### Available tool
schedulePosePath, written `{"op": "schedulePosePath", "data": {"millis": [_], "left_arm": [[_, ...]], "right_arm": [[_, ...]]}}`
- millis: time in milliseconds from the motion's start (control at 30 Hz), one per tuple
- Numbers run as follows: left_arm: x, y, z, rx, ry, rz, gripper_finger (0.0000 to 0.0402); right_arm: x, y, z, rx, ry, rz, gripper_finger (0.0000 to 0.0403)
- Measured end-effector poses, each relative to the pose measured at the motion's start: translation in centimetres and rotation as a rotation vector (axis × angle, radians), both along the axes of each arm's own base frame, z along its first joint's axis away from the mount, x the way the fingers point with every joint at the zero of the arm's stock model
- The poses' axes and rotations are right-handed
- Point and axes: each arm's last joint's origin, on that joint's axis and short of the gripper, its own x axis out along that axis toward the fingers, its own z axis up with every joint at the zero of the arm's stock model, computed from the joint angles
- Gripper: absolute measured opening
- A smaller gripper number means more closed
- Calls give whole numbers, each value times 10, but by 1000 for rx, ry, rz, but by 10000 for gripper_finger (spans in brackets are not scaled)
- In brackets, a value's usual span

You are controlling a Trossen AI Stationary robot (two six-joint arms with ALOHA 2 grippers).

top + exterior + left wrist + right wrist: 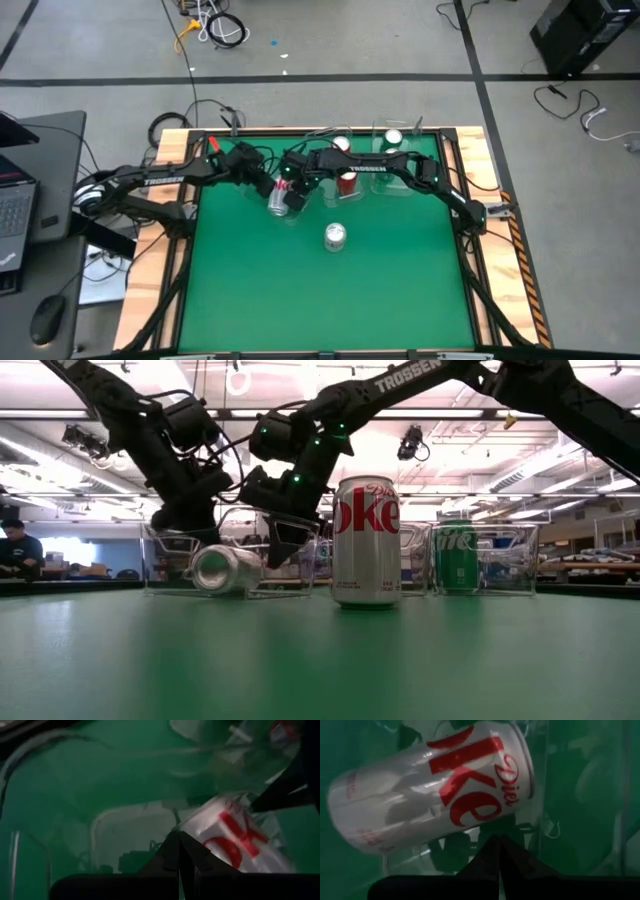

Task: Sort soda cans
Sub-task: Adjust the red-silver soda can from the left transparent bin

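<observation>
A silver Diet Coke can (279, 199) lies tipped on its side at the upper middle-left of the overhead picture, inside or at the edge of a clear plastic bin (170, 565); which, I cannot tell. A second silver can (335, 236) stands upright alone near the middle of the green worktop (330, 300). A red can (347, 182) and a green can (456, 556) stand among the bins along the upper edge.

The cans look like thin, smooth, round metal: probably light, slippery and easily dented, and the fallen one would likely roll. A hold across the middle of the side wall, squeezing gently, seems safest; the rims give little to grip.

The left hand (262, 180) and the right hand (292, 180) both hover close over the fallen can. In each wrist picture the fingers meet at a point, closed on nothing, with the can just beyond them.
</observation>
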Motion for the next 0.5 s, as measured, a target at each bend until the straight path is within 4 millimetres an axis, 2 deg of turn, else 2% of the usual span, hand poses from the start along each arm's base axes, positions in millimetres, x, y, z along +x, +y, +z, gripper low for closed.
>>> {"op": "schedulePosePath", "data": {"millis": [300, 367, 500], "left_arm": [[1, 0, -1, -52, 21, -18, 0], [2, -3, 3, -89, 62, -45, 0], [8, -5, 24, -117, 117, -137, 0]], "right_arm": [[1, -1, -6, 7, -22, -39, 15], [2, 0, -4, 0, -30, -29, 15], [4, -1, -2, 2, -40, -21, 14]]}}
